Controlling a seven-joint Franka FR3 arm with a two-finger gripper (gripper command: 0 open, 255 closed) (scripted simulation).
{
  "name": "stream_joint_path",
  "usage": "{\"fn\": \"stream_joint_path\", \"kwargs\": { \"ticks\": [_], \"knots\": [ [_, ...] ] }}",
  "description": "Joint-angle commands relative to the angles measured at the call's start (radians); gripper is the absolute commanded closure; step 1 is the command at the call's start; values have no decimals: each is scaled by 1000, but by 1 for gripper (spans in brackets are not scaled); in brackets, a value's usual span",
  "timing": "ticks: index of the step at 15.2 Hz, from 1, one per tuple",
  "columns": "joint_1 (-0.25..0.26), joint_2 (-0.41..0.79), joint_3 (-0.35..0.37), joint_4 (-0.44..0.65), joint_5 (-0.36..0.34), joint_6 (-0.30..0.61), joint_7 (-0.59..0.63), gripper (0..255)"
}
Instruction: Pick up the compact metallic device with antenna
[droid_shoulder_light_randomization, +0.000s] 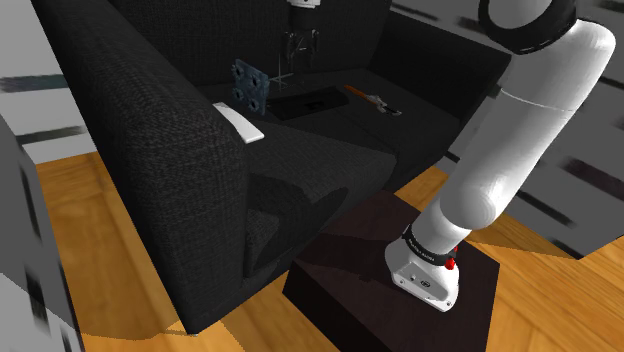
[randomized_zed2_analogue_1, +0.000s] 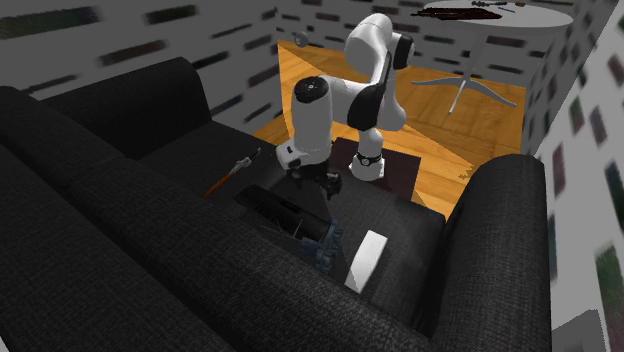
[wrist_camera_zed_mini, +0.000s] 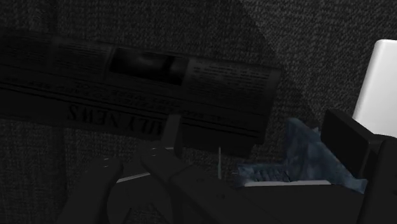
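A small dark device (wrist_camera_zed_mini: 184, 186) with pale metal edges and a thin upright antenna (wrist_camera_zed_mini: 218, 162) shows between my fingers. My gripper (wrist_camera_zed_mini: 222, 188) is open and holds nothing. In the shoulder view the gripper (droid_shoulder_light_randomization: 300, 48) hangs well above the black sofa seat (droid_shoulder_light_randomization: 330, 150), with a thin antenna line (droid_shoulder_light_randomization: 283, 65) below it. In the second exterior view the gripper (randomized_zed2_analogue_1: 318, 185) hovers over the seat near the folded newspaper (randomized_zed2_analogue_1: 275, 210).
Below lie a dark newspaper (droid_shoulder_light_randomization: 305, 103), a blue panel with dark dots (droid_shoulder_light_randomization: 250, 85), a flat white object (droid_shoulder_light_randomization: 238, 122) and an orange-handled tool (droid_shoulder_light_randomization: 372, 97). Sofa back and armrest (droid_shoulder_light_randomization: 150, 150) wall in the seat. A round table (randomized_zed2_analogue_1: 490, 15) stands far off.
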Motion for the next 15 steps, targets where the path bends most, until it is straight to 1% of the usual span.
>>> {"fn": "stream_joint_path", "kwargs": {
  "ticks": [1,4,6,13,15],
  "knots": [
    [-7,94,-5,96,10,-12,-6,0],
    [-15,240,-8,269,26,-54,-8,0],
    [-21,345,-9,403,36,-93,-9,0],
    [-21,345,-9,309,36,1,-9,0],
    [-21,346,-9,302,36,8,-9,0]
  ]
}}
